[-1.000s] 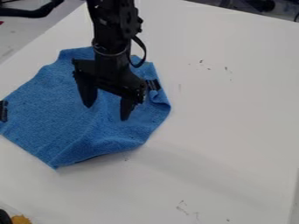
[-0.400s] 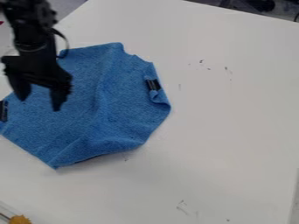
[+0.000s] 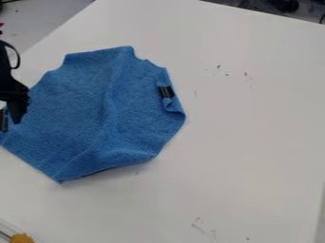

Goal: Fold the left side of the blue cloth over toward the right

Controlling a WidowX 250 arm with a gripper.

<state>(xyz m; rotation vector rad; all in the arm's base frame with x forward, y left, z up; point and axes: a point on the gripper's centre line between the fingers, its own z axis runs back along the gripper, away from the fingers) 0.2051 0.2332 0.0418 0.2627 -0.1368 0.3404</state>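
the black gripper is now at the left edge of the view, by the left side of the blue cloth; i cannot tell if it is wide or narrow. it has moved away from the cloth's middle, while the cloth looks unchanged on the white table, so this move seems only repositioning, without new folding

cloth on table, left | tool by cloth's left side (view's edge)

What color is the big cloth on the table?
The cloth is blue, in the camera view.
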